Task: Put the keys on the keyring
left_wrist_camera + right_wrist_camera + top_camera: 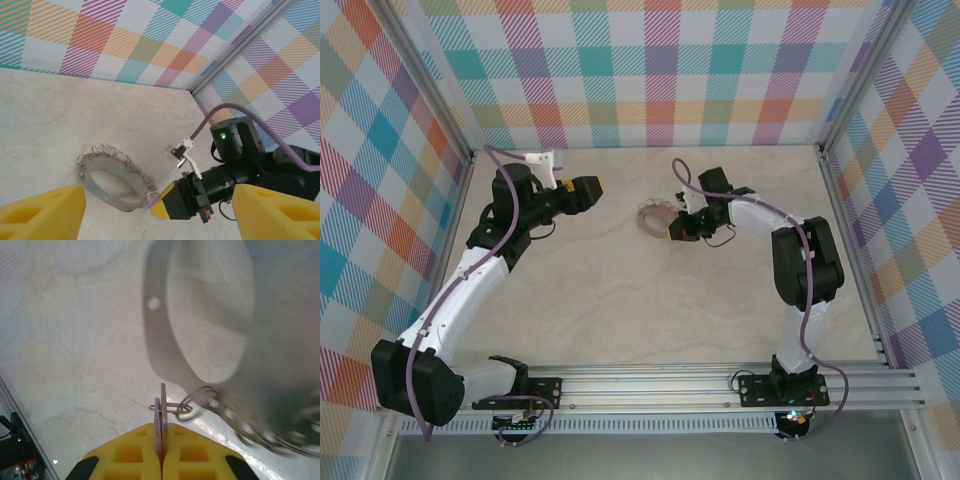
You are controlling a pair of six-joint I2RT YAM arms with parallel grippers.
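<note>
Lilac-headed key (pixel 159 420): clamped edge-on in the closed right claw (pixel 673 229), beside the small wire loops that fringe the keyring (pixel 157 345). Keyring: silver-grey hoop held up by the right claw mid-way across the marbled counter (pixel 620 300). Left claw (pixel 590 187): jaws wide, empty, apart from the hoop.

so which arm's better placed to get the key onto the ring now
Right: the right gripper is shut on the key at the keyring; the left gripper hangs open, apart from it.
</note>
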